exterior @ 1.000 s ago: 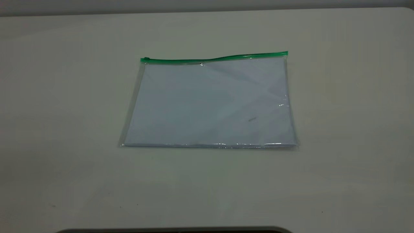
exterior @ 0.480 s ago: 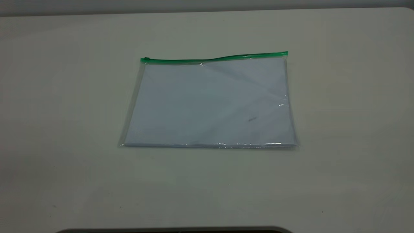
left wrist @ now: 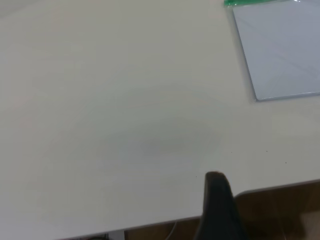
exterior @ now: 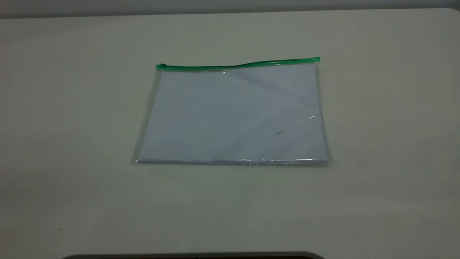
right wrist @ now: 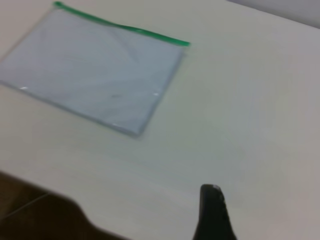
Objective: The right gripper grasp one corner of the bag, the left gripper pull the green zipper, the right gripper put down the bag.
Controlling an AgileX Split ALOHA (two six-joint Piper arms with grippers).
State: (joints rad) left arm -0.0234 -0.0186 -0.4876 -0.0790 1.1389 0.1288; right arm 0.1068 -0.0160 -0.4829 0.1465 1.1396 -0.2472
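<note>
The bag [exterior: 233, 115] lies flat on the pale table [exterior: 377, 144], about in the middle from left to right and a little toward the far side, with white sheets [exterior: 215, 108] showing through the clear plastic. The green zipper [exterior: 237, 65] runs along the bag's far long edge, slightly raised toward its right end, and its small slider [exterior: 162, 66] sits at the far left end. The far right corner of the bag [exterior: 316, 59] is capped by the other end of the green strip and rests on the table, as does the rest of the bag. A small dark mark [exterior: 280, 132] shows on the sheets toward the near right. Neither arm appears in the exterior view. The left gripper [left wrist: 217, 200] shows only as a single black tip in its own wrist view, over bare table by the near edge, well apart from the bag and to its left; whether it is spread or pressed together cannot be told. The right gripper [right wrist: 212, 210] likewise shows as one black tip over bare table, well apart from the bag and to its right, and its state cannot be told either. Nothing touches the bag.
</note>
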